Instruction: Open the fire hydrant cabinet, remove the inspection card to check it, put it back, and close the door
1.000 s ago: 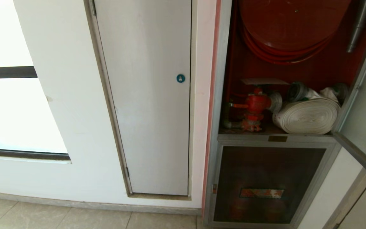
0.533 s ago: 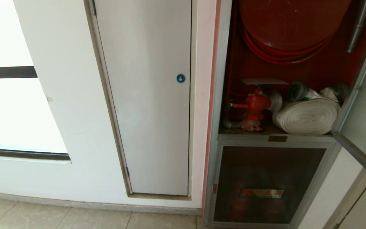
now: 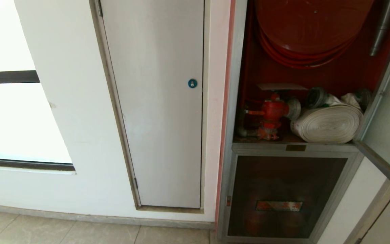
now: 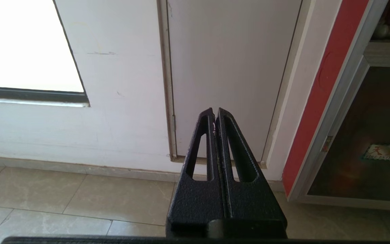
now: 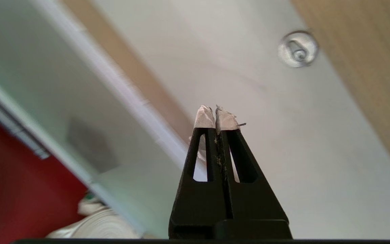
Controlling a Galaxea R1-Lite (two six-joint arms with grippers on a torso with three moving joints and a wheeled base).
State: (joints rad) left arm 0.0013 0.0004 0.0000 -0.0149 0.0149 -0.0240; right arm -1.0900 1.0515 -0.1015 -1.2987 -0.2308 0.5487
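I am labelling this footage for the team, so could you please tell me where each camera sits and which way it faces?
Head view: high on the robot, looking forward and down at the plain white door and the open fire hydrant cabinet; no arm shows.
Left wrist view: low, facing the wall; shut left gripper shows.
Right wrist view: tilted beside the open door; shut right gripper shows.
Shared: head and right wrist both show the white rolled hose.

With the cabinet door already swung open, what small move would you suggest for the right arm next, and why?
Probably swing the right claw back toward the open fire hydrant cabinet. The door stands open and the claw is shut, holding nothing and pointing past the door at a wall. The inspection card is not visible.
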